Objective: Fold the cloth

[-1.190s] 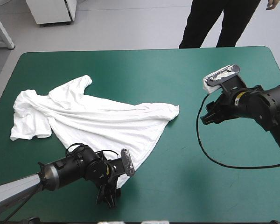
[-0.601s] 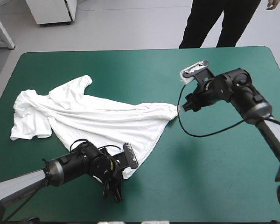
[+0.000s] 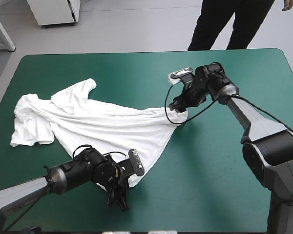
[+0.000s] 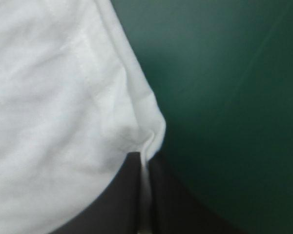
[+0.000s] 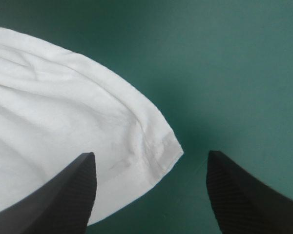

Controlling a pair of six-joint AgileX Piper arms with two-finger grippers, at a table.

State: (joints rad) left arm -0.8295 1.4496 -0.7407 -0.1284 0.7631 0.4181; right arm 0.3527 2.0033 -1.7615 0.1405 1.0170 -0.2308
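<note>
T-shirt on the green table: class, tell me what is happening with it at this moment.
Two robot arms are working on a white T-shirt that lies spread out but wrinkled on the teal-green table. The left pincer is shut on the shirt's near corner. The right pincer is open, with the shirt's other bottom corner lying below its black fingers, not yet gripped. No fold has been made.
</note>
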